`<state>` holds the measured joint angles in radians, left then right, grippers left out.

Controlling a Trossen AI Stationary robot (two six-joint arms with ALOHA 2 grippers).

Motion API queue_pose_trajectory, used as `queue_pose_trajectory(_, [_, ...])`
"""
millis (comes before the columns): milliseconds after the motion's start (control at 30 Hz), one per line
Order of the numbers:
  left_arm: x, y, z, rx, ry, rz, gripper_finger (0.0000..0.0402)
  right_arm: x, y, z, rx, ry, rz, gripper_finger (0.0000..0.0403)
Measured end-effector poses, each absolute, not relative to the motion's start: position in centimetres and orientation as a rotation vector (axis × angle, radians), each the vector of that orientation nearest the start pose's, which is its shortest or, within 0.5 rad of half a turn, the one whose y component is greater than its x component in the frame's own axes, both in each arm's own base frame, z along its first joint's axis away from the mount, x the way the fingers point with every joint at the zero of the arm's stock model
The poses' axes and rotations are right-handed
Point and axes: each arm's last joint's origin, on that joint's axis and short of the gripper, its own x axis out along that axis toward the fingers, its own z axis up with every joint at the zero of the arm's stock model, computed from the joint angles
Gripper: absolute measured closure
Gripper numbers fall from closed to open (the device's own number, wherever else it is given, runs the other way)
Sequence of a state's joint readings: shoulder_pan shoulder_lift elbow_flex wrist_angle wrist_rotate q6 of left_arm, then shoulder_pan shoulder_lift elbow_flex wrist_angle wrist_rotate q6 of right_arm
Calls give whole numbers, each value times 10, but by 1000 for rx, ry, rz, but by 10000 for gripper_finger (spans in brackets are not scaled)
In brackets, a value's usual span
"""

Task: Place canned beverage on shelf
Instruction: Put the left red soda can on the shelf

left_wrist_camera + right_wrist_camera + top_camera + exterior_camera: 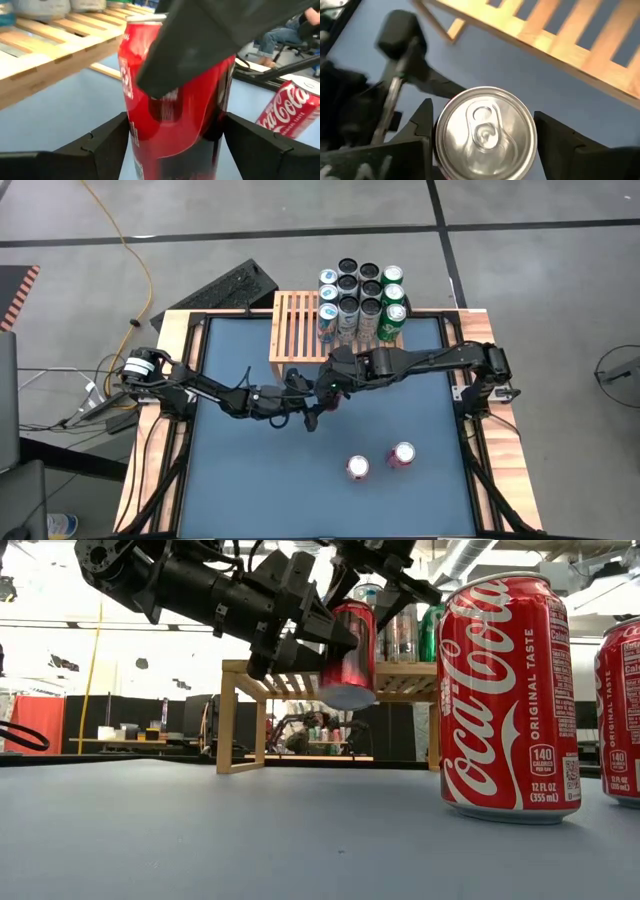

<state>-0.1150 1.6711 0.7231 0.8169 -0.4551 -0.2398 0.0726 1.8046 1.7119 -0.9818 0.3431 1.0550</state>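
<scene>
A red Coca-Cola can (350, 650) hangs tilted in the air in front of the light-wood shelf (295, 325). My left gripper (175, 135) reaches in from the table's left and is shut on the can's body. My right gripper (485, 125) comes down from above and is part open around the can's top end. In the high view the two grippers, left (305, 412) and right (335, 385), meet at mid-table and hide most of the can. The right part of the shelf carries several upright cans (360, 300). My left gripper pinches the can's side wall (131, 135) between its two fingers, about mid-height. The fingers come in nearly level from the table's left. The can is lifted clear of the table and leans a little. My right gripper has one finger (422, 127) on each side of the can's top end, by the rim (445, 137). It slants down on the can from above. The silver lid with its pull tab faces the wrist camera.
Two more Coca-Cola cans (358, 468) (402, 455) stand upright on the blue table near its front; in the low view they are close by (505, 700) (622, 710). The shelf's left slats (290, 310) are bare. A bulky black box lies beyond the far edge.
</scene>
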Motion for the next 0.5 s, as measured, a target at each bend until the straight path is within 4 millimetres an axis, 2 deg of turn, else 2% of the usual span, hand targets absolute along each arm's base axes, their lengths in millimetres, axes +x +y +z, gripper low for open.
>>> queue_pose_trajectory(233, [332,-30,190,-227,99,210,138,370,31,326,615,815,-640,157])
queue_pose_trajectory(333, [332,-31,191,-231,91,203,137,365,34,336,603,775,-634,156])
queue_pose_trajectory(500, [332,-30,191,-222,89,211,138,365,35,335,575,780,-626,155])
